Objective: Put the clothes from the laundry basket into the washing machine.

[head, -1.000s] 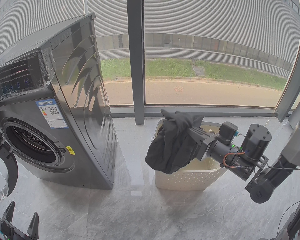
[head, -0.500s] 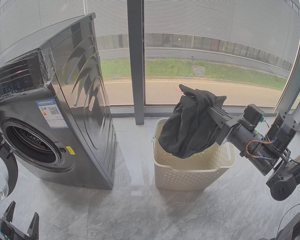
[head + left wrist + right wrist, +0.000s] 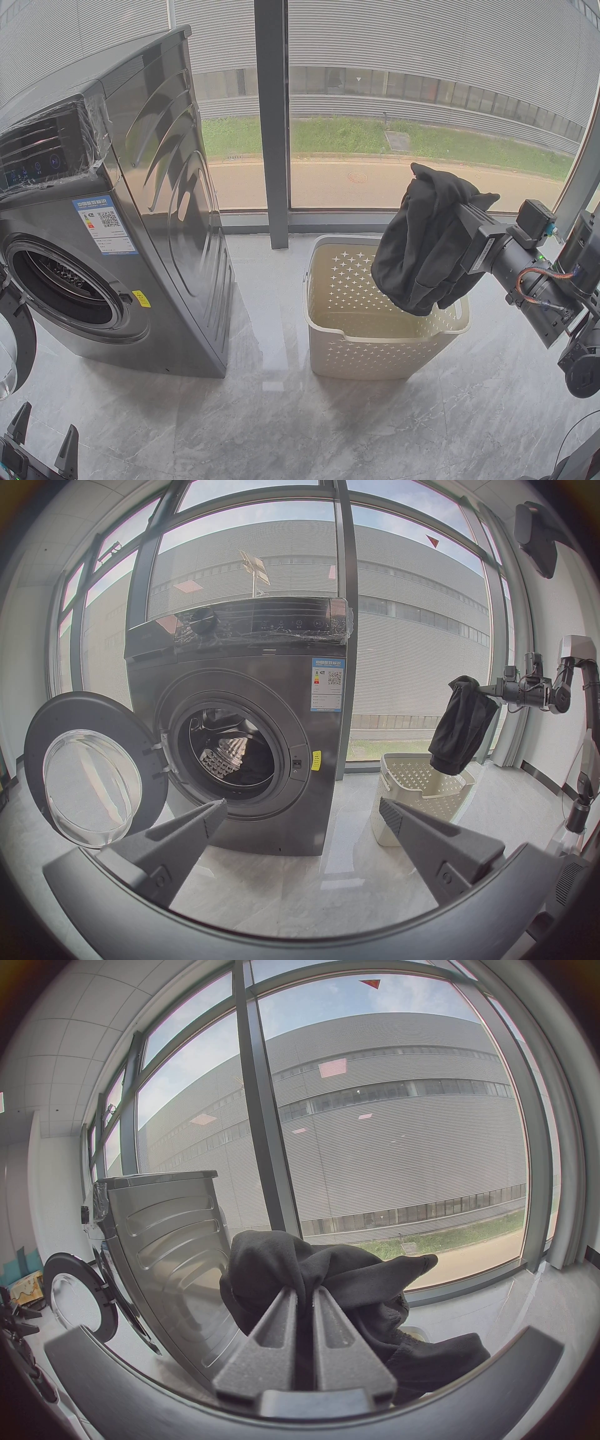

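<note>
- Two jaws of the right gripper [image 3: 304,1294] are clamped tight on a bunched fold of the black soft cloth garment [image 3: 350,1272], as they were a second ago. The grip has held through the lift.
- One second back, that garment drooped over the left side of the cream perforated plastic laundry basket [image 3: 375,359]. Since then the right arm has carried it up and off to the robot's right. It now hangs in the air over the basket's far right corner, with its lowest fold about level with the rim.
- With the cloth out of the way, the basket's star-punched inside lies bare, so this looks like the last piece to move.
- Both jaws of the left gripper [image 3: 300,805] stand wide apart with nothing between them. They sit low over the grey marbled floor [image 3: 281,425] in front of the machine and have shifted slightly at the same height over the second.
- Farther left, the dark grey front-loading washing machine [image 3: 125,187] has its round glass door [image 3: 94,774] swung fully open and the drum mouth [image 3: 62,287] unobstructed.
- For the task, the pick-up appears done. But the swing went away from the machine, so the whole carry across to the drum remains.
</note>
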